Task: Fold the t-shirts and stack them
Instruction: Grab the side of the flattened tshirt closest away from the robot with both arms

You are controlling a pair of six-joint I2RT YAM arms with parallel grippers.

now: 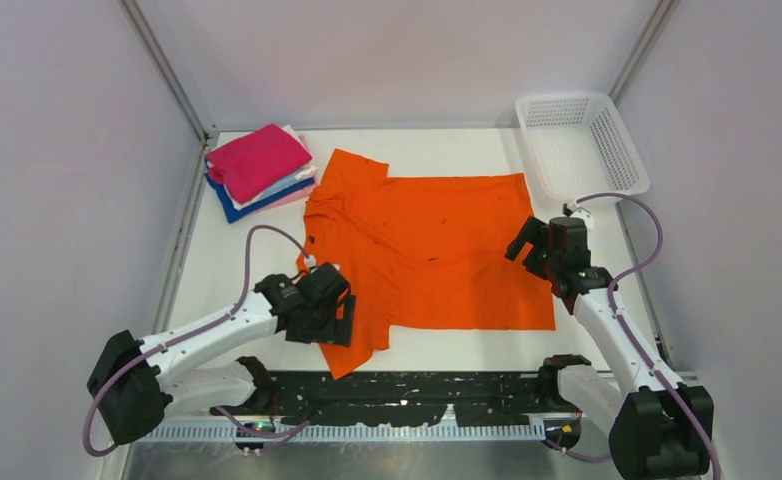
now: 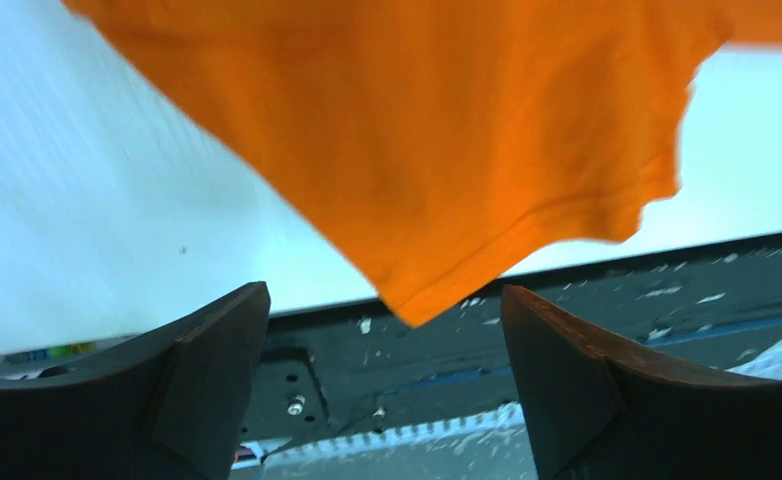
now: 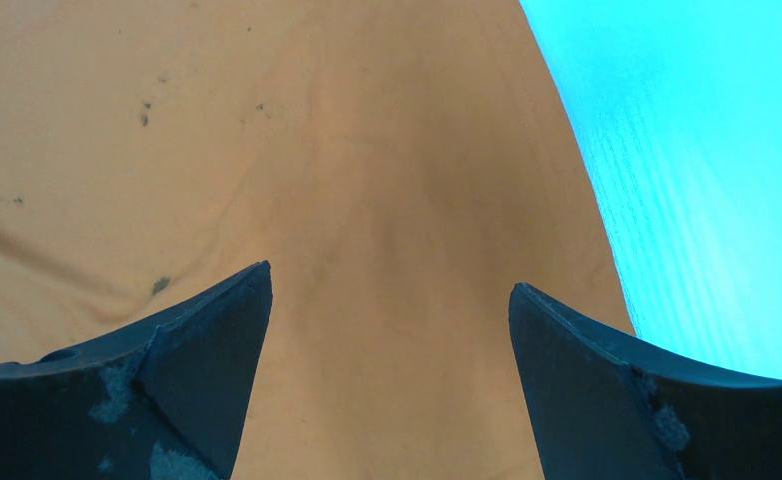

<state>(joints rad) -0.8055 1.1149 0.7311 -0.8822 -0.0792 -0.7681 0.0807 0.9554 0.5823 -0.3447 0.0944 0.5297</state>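
The orange t-shirt (image 1: pixel 427 250) lies spread flat mid-table, neck to the left, one sleeve hanging over the near edge. My left gripper (image 1: pixel 342 325) is open above that near sleeve; in the left wrist view the sleeve (image 2: pixel 447 150) lies ahead of the open gripper (image 2: pixel 387 330), with nothing between the jaws. My right gripper (image 1: pixel 529 252) is open over the shirt's right hem; in the right wrist view orange cloth (image 3: pixel 367 200) fills the space under the open gripper (image 3: pixel 390 320). A folded stack (image 1: pixel 259 170) with the magenta shirt on top sits at the back left.
A white plastic mesh basket (image 1: pixel 579 145) stands at the back right corner. A black mounting rail (image 1: pixel 417 398) runs along the near table edge. Walls enclose the table on the left, back and right.
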